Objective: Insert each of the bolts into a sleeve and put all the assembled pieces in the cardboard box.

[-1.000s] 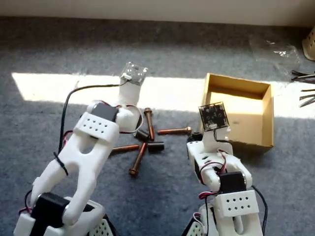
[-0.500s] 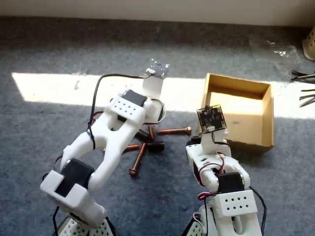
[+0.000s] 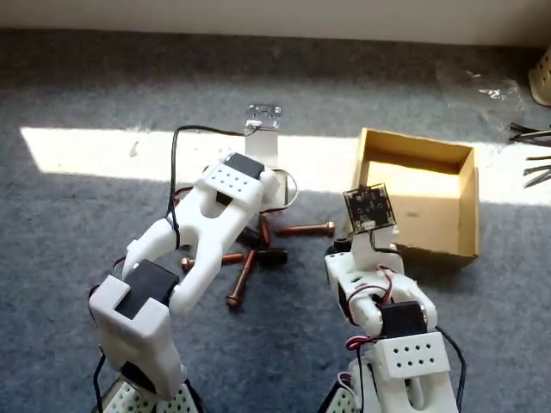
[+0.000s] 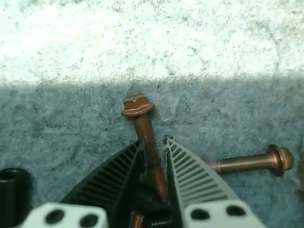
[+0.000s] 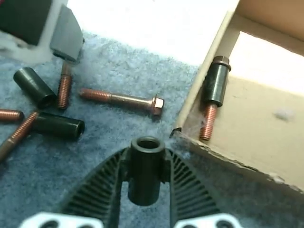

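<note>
The left pincer [image 4: 153, 142] is part open around a bolt [image 4: 137, 106], low on the middle of the carpet [image 4: 142, 38]. The right pincer [image 5: 146, 156] grips a sleeve [image 5: 145, 183] with its hole showing, near the box [image 5: 266, 123]. One done piece [image 5: 214, 90] lies in the box. The bolt should be lifted straight. Then its tip should line up with the hole before it is pushed in slowly.

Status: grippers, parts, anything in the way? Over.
Left gripper part open around bolt. Right gripper holds sleeve. One assembled piece in cardboard box. Loose bolt lies near box corner.
</note>
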Tool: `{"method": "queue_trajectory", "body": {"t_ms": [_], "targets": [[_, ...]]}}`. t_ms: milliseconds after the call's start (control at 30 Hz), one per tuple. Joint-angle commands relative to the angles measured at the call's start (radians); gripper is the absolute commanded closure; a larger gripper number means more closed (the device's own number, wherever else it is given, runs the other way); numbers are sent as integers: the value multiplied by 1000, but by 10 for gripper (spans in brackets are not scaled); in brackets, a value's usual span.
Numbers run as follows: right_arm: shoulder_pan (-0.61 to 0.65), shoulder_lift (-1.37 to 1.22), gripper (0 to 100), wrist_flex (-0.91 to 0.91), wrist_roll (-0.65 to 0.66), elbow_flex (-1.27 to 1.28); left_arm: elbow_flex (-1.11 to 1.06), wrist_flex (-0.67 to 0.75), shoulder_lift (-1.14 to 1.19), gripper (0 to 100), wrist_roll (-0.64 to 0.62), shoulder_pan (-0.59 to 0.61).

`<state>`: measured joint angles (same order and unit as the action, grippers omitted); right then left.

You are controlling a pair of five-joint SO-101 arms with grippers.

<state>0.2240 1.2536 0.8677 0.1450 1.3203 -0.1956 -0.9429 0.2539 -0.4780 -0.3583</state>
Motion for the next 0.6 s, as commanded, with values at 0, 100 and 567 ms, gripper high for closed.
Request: {"method": "queue_trajectory", "body": {"t_ms": [0, 100, 567], "targets": [[-1, 19, 993, -30, 11, -10, 50, 2, -8, 923, -94, 51], [-1, 19, 993, -30, 11, -10, 44, 2, -7, 923, -138, 54], [-1, 19, 993, -30, 12, -8, -53, 173, -7, 922, -146, 54]]}}
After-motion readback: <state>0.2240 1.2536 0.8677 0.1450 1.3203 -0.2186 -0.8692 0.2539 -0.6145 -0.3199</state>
